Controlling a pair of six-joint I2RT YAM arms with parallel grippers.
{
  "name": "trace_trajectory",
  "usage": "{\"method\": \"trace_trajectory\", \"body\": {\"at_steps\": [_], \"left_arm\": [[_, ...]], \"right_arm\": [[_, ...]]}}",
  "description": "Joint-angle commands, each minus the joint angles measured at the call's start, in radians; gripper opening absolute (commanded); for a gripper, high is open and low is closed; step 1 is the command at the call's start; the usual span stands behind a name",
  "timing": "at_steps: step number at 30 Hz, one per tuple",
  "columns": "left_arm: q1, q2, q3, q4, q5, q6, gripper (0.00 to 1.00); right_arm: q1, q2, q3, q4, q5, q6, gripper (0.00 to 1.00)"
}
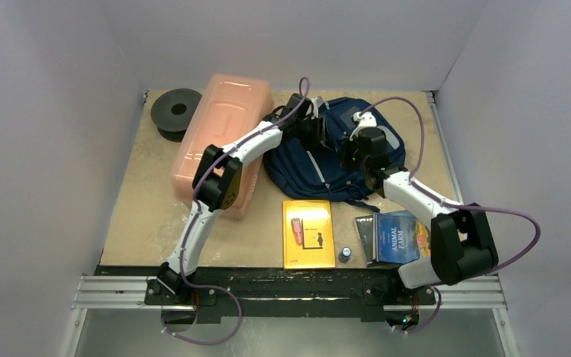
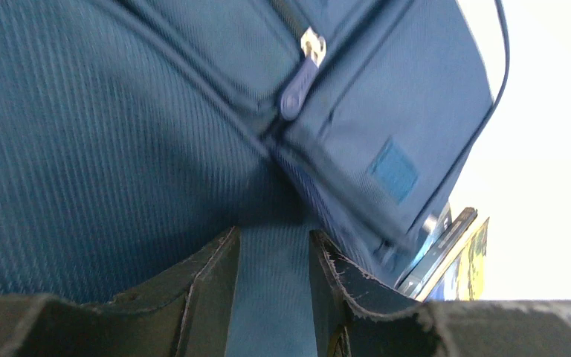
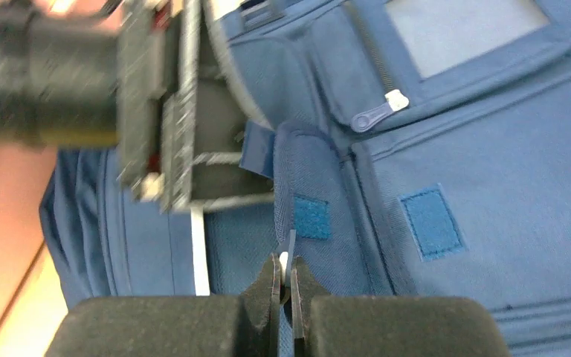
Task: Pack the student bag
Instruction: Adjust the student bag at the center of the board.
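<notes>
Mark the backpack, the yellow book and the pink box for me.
backpack (image 1: 297, 169): top view, navy front panel.
yellow book (image 1: 308, 233): top view, middle of the cover.
pink box (image 1: 227, 111): top view, lid near the far end.

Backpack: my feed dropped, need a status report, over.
Right pincer shut on a thin tab of the backpack. Left pincer astride a fabric fold, grip unclear. Yellow book lies unpacked nearby.
</notes>
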Motion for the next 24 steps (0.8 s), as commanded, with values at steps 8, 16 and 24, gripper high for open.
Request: {"method": "trace_trajectory", "body": {"at_steps": [8, 16, 24], "left_arm": [[0.018, -0.034, -0.004, -0.024, 0.029, -0.044, 0.40], [0.036, -0.238, -0.158, -0.035, -0.005, -0.150, 0.48], [-0.011, -0.188, -0.138, 0.123, 0.091, -0.215, 0.45]], "right_arm": [[0.078, 0.041, 0.004, 0.015, -0.007, -0.097, 0.00], [0.076, 0.055, -0.022, 0.018, -0.032, -0.065, 0.00], [0.076, 0.054, -0.038, 0.020, -0.075, -0.049, 0.00]]}}
